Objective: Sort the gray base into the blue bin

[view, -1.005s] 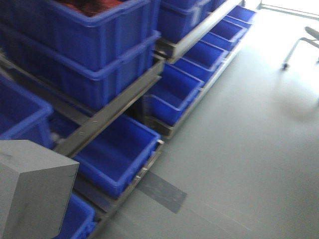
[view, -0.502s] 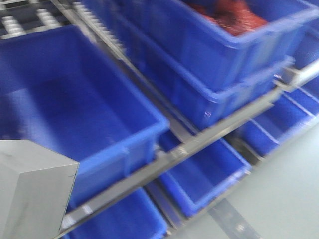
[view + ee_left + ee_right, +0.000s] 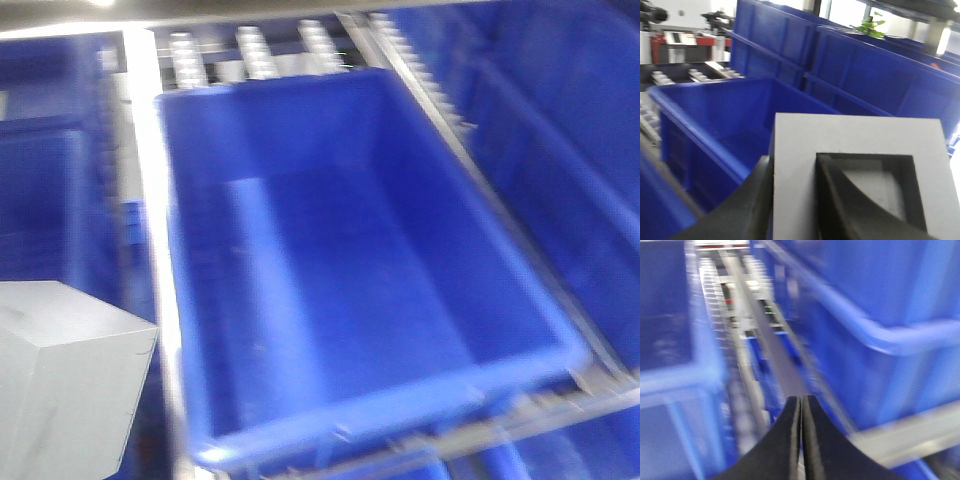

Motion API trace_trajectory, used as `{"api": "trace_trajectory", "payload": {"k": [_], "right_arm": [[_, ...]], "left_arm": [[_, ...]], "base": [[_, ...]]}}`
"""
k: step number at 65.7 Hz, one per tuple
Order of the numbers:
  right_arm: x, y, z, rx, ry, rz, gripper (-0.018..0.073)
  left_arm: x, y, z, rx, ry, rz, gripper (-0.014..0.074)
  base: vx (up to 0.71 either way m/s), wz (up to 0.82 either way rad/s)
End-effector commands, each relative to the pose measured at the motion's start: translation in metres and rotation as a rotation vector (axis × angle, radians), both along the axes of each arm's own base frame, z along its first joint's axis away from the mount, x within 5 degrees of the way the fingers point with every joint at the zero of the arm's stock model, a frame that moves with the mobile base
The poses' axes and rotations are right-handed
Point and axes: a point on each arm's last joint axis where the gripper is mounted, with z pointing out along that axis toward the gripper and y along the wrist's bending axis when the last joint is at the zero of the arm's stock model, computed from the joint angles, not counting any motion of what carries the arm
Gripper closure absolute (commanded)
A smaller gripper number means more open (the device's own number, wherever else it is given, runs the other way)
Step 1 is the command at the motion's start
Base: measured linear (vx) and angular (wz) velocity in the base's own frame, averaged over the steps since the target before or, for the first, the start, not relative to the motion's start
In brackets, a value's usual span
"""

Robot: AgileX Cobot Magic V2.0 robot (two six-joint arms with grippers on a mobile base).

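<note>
Left hand (image 3: 795, 185): clamped on base (image 3: 855, 135) wall.
Base: held outside bin (image 3: 280, 90), off its near-left corner.
Right hand (image 3: 801, 415): closed, empty.

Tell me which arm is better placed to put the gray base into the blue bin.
Left. The left gripper is clamped on the gray base, with the open blue bin just ahead. The right gripper is shut and empty.

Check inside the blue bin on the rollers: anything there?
The blue bin shows only bare floor and walls, blurred. In the left wrist view, the gray base hides its near part.
</note>
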Motion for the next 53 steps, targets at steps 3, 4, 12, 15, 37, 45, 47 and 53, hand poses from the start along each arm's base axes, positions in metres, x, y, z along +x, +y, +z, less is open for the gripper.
{"api": "trace_trajectory", "payload": {"k": [3,4,12,15,37,45,47,53], "right_arm": [[0.0018,-0.0003,0.0051,-0.021,-0.055,0.001,0.0564],[0.0018,-0.0003,0.0051,-0.021,-0.055,0.001,0.0564],[0.0018,-0.0003,0.0051,-0.021,-0.055,0.001,0.0564],[0.0018,-0.0003,0.0051,-0.021,-0.055,0.001,0.0564],[0.0018,-0.0003,0.0051,-0.021,-0.055,0.001,0.0564],[0.0018,-0.0003,0.0051,-0.021,-0.055,0.001,0.0564],[0.0018,-0.0003,0.0051,-0.021,-0.055,0.001,0.0564],[0.0018,-0.0003,0.0051,-0.021,-0.055,0.001,0.0564]], "left_arm": [[-0.0019,0.0009,0.0191,-0.074,-0.105,-0.004,0.0603],[-0.0019,0.0009,0.0191,-0.074,-0.105,-0.004,0.0603],[-0.0019,0.0009,0.0191,-0.074,-0.105,-0.004,0.0603],[-0.0019,0.0009,0.0191,-0.074,-0.105,-0.004,0.0603],[-0.0019,0.0009,0.0191,-0.074,-0.105,-0.004,0.0603],[-0.0019,0.0009,0.0191,-0.074,-0.105,-0.004,0.0603],[-0.0019,0.0009,0.0191,-0.074,-0.105,-0.004,0.0603],[-0.0019,0.0009,0.0191,-0.074,-0.105,-0.004,0.0603]], "base": [[0.14,0.55],[0.14,0.54],[0.12,0.48],[0.11,0.41],[0.07,0.28],[0.04,0.17],[0.03,0.12],[0.02,0.08]]}}
